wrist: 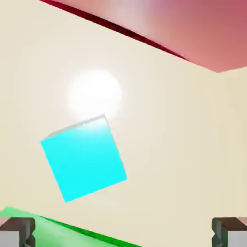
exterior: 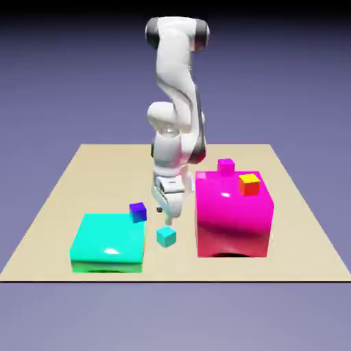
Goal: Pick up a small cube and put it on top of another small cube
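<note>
Open tool near a small cyan cube between two large blocks

A white robot arm (exterior: 179, 82) reaches down over a tan, wood-coloured surface (exterior: 89, 185) set against a blue-violet backdrop. Its tool (exterior: 168, 218) points downward near the middle of the surface, with its fingers spread wide apart and nothing gripped between them. The small cyan cube (exterior: 166, 236) sits on the surface just beside the tool, slightly nearer the camera, in the gap between two much larger blocks.

On the exterior view's left is a wide, flat teal-green block (exterior: 110, 240). A small blue-purple cube (exterior: 138, 212) is by its far corner, on the side toward the arm; whether the two touch is hard to tell. A tiny dark object (exterior: 159, 210), too small to make out, lies near the tool.

On the exterior view's right stands a tall, glossy magenta block (exterior: 232, 212), shading to red lower down. A small cube with a yellow top and orange-red sides (exterior: 249, 185) shows against its top, and a small magenta cube (exterior: 226, 167) shows at its far edge.

In the hand view, the cyan cube appears large and turned at an angle, left of centre, beside a bright round glare. The two grey fingertips (wrist: 18, 232) are at the bottom corners, well apart, and neither touches the cube. A green block fills the lower left corner and a reddish one the top right.
</note>
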You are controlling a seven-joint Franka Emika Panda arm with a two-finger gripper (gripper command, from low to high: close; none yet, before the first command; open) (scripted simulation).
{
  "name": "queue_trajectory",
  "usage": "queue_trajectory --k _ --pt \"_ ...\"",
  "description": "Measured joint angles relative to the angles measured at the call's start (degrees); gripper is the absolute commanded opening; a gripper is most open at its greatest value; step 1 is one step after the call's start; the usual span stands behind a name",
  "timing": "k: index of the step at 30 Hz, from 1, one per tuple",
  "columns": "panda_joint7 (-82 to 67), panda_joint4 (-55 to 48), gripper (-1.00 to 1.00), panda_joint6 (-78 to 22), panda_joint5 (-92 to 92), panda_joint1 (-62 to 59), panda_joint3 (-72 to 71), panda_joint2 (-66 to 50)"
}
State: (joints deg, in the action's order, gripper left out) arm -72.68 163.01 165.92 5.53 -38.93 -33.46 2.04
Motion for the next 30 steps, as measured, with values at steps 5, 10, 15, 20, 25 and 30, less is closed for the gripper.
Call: queue_trajectory --k 5,10,15,20,25,30 --pt "-12.45 0.22 0.0 -0.87 0.6 -4.28 -3.62 -3.31" --pt "-8.82 -0.69 0.0 1.27 5.7 0.66 2.53 -6.48" --pt "-2.36 -2.2 0.0 4.88 14.18 9.06 12.91 -11.65" --pt "4.1 -3.72 0.0 8.49 22.66 17.42 23.28 -16.82" --pt "8.01 -4.63 -1.0 10.68 27.81 22.49 29.57 -19.96" --pt "2.83 -3.42 -1.0 7.74 21.0 15.81 21.28 -15.82"
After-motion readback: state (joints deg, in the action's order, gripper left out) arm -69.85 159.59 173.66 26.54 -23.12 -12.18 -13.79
